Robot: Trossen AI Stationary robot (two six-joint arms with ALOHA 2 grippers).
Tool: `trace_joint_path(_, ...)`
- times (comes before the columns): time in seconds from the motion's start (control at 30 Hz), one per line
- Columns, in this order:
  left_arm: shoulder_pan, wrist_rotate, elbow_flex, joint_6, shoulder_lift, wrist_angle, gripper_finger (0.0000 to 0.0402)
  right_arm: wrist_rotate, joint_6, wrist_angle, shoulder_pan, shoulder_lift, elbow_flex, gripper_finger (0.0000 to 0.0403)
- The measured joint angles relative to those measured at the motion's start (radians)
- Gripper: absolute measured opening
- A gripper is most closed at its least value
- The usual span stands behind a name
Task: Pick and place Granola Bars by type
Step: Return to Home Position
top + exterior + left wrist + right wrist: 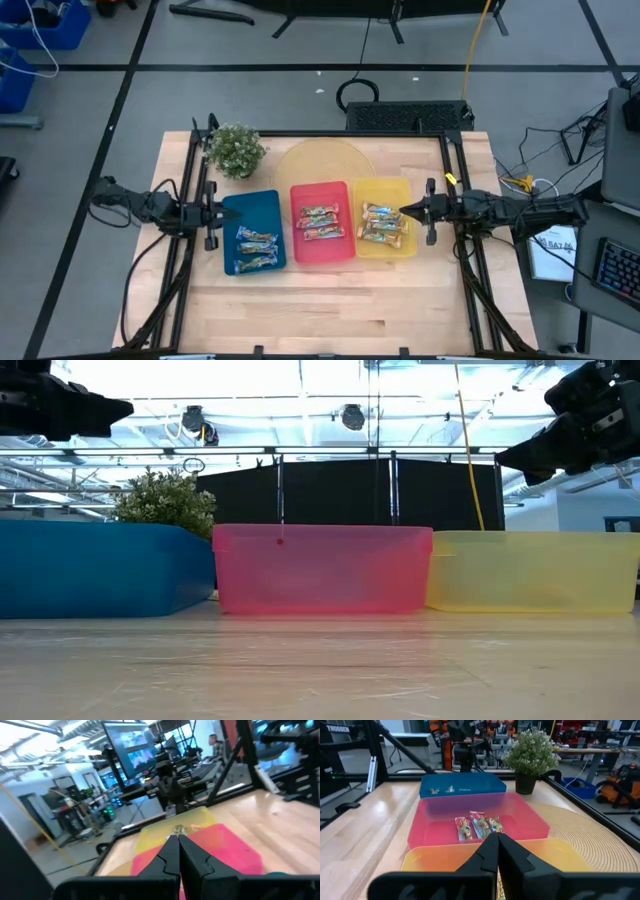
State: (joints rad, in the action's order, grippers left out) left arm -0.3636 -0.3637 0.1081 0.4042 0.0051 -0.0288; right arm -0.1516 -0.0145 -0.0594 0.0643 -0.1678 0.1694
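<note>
Left gripper [215, 213] first: its fingers are pressed tight together with nothing between them, tips hanging at the 9 o'clock edge of the blue tray [262, 203]. Over to the right gripper [408, 212] and it's the same story, fingers closed flat on each other and empty, sitting at 3 o'clock of the yellow tray [380, 192]. In the low view both ride well above the tray rims.

Outward to the granola bars now. The blue tray's bars [256, 248] lie towards its 6 o'clock end. The red tray's bars [320, 222] sit mid-floor of the red tray [318, 195]. The yellow tray's bars [383, 224] are bunched just beside the right fingertips. Every bar I can find lies in a tray; whether each wrapper matches its tray is too small to tell from above.

My read: the sorting looks finished, and with both arms pulled to the sides and empty, all that's left is parking them
</note>
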Motion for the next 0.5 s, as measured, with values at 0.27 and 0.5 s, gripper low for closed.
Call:
trace_joint_path(0.27,0.196,0.289,0.000,-0.143,0.000,-0.128,0.0002,0.003,-0.013,0.125,0.000,0.003,-0.083,0.0000)
trace_joint_path(0.5,0.266,0.365,-0.067,-0.156,0.002,-0.031,0.0002,0.049,-0.028,0.161,0.001,0.004,-0.146,0.0000)
